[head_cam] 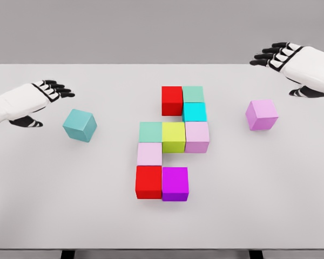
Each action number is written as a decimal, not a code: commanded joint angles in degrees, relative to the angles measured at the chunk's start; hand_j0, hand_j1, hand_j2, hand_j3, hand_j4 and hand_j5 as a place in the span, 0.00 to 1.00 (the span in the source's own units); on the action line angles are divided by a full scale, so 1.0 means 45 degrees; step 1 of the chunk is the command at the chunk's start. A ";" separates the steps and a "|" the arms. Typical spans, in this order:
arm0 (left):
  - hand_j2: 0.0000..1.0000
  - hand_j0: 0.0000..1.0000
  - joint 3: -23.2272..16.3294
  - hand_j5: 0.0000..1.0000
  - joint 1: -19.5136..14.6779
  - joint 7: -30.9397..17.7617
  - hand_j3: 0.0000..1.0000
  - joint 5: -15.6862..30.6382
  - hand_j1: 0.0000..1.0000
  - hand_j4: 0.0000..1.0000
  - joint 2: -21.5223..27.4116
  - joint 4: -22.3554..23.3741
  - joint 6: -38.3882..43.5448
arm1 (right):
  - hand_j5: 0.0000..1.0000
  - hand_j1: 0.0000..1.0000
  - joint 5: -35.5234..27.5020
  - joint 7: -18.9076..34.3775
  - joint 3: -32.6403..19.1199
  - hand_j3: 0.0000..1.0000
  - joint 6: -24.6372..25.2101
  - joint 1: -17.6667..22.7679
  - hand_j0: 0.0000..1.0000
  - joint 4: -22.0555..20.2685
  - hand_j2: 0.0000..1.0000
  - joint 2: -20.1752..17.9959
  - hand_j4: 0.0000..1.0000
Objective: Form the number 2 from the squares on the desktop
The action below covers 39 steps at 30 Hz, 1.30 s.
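I judge the two is short its top-left and bottom-right squares. Using the yellow cube point(173, 136) as landmark, the teal cube point(80, 125) lies well left, the pink cube point(261, 114) right, both loose on the desk point(54, 205). My left hand point(22, 102) and right hand point(299, 63) hover, fingers relaxed, empty. I'd grasp squarely and set each flush. No writing visible.
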 commanded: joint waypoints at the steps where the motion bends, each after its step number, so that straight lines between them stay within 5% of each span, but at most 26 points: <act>1: 1.00 1.00 -0.0733 1.00 0.0000 0.0045 1.00 0.0662 1.00 1.00 -0.0041 0.0368 0.0004 | 0.99 0.99 0.0424 0.0332 0.1096 0.99 0.0013 -0.0137 0.99 0.1073 0.99 -0.0229 0.99; 8: 1.00 1.00 -0.1534 1.00 -0.0273 0.0025 1.00 0.2245 1.00 1.00 -0.0042 0.0525 0.0004 | 0.99 0.99 0.0424 0.0352 0.5628 0.99 0.0013 -0.3555 0.99 0.3416 0.99 -0.0796 0.99; 20: 1.00 1.00 -0.2100 1.00 -0.0722 -0.0014 1.00 0.2616 1.00 1.00 -0.0568 0.0818 0.0004 | 0.99 0.99 0.0795 0.0352 0.8617 0.99 0.0013 -0.5470 0.99 0.6776 0.99 0.0181 0.99; 35: 1.00 1.00 -0.2393 1.00 -0.0957 -0.0053 1.00 0.2558 1.00 1.00 -0.1077 0.1033 0.0004 | 0.99 0.99 0.1459 0.0332 0.8832 0.99 0.0013 -0.5450 0.99 0.6640 0.99 0.0376 0.99; 39: 1.00 1.00 -0.3077 1.00 -0.1328 -0.0033 1.00 0.2675 1.00 1.00 -0.1077 0.1013 0.0004 | 0.99 0.99 0.1420 0.0332 0.8871 0.99 0.0013 -0.5138 0.99 0.5410 0.99 -0.0268 0.99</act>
